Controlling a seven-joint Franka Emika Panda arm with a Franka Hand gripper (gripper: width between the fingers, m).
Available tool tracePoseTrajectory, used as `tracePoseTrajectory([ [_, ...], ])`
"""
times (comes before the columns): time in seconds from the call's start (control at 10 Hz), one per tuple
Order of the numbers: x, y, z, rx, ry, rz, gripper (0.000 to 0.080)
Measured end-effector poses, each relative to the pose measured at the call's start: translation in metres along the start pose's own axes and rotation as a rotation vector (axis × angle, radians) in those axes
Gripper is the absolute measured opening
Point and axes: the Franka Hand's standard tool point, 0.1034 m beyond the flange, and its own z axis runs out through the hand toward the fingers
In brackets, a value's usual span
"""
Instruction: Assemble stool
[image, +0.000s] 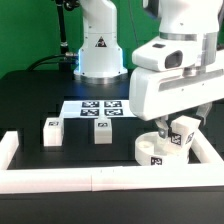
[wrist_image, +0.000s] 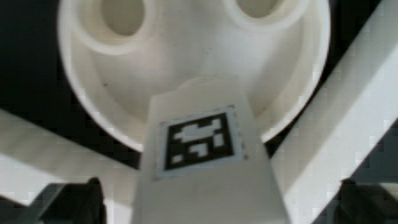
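Note:
The round white seat disc (image: 150, 152) lies on the black table near the exterior view's right, by the corner of the border rails. A white leg (image: 181, 139) with a square tag stands tilted on it. My gripper (image: 179, 127) is down over this leg. In the wrist view the leg (wrist_image: 203, 150) runs from the seat disc (wrist_image: 196, 70) toward the camera, between the dark fingers (wrist_image: 71, 202). The jaws stand wide, with a gap to the leg on each side, so the gripper (wrist_image: 214, 208) is open. Two more legs (image: 51, 131) (image: 101, 131) stand on the table at the left.
The marker board (image: 100, 108) lies at mid-table before the robot base (image: 100, 55). White border rails run along the front (image: 100, 181), the left (image: 8, 150) and the right (image: 206, 150). The rails also show in the wrist view (wrist_image: 342, 110).

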Motion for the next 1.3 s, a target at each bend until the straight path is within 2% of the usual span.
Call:
tracePoseTrajectory([
  [0.2,0.0,0.003,-0.001,-0.001,0.002,0.026,0.0649],
  [0.3,-0.001,0.004,-0.001,-0.001,0.001,0.034,0.0515],
  [0.4,-0.001,0.003,-0.001,0.0,0.001,0.122,0.0515],
  [0.5,-0.001,0.003,0.0,0.0,0.001,0.193,0.0364],
  [0.6,-0.001,0.004,0.0,0.0,0.001,0.268,0.0335],
  [0.9,-0.001,0.008,0.0,-0.006,0.002,0.515,0.0335],
  [1.1,0.009,0.021,0.0,-0.028,0.035,0.733,0.0335],
  [1.3,0.009,0.03,0.0,-0.031,0.046,0.94,0.0336],
])
